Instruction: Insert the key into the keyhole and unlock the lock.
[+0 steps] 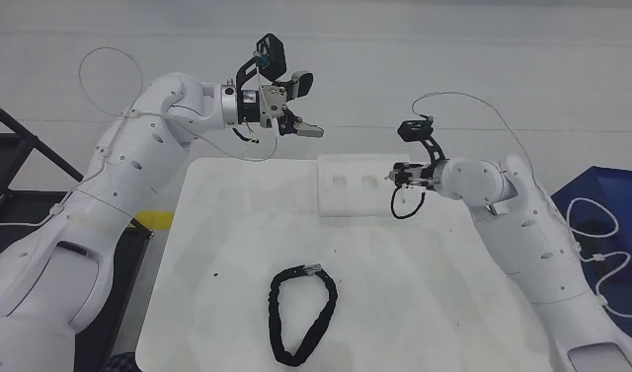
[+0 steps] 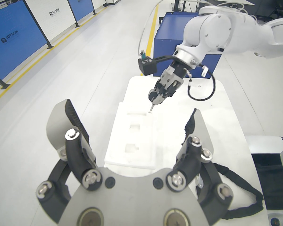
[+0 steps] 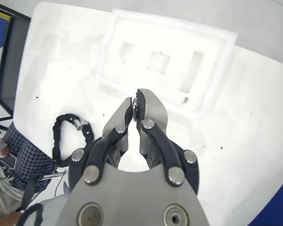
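The right gripper (image 3: 134,105) pinches one small metal key (image 3: 134,107) above a white foam tray (image 3: 226,55) with three rectangular recesses; the left gripper (image 2: 131,110) has its jaws spread wide. One black, fabric-sleeved lock (image 1: 301,313) lies looped on the table (image 1: 217,273).

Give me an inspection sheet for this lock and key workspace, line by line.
Surface: white table carrying a foam tray.
Job's things: key held over the tray; black cable lock looped on the table, untouched.
Clutter: small dark specks.
Grippers: right gripper shut on the key; left gripper open, empty, raised.
Cables: black cable looping off the right wrist.
Surroundings: blue barrier panels, blue cabinet, yellow floor lines.
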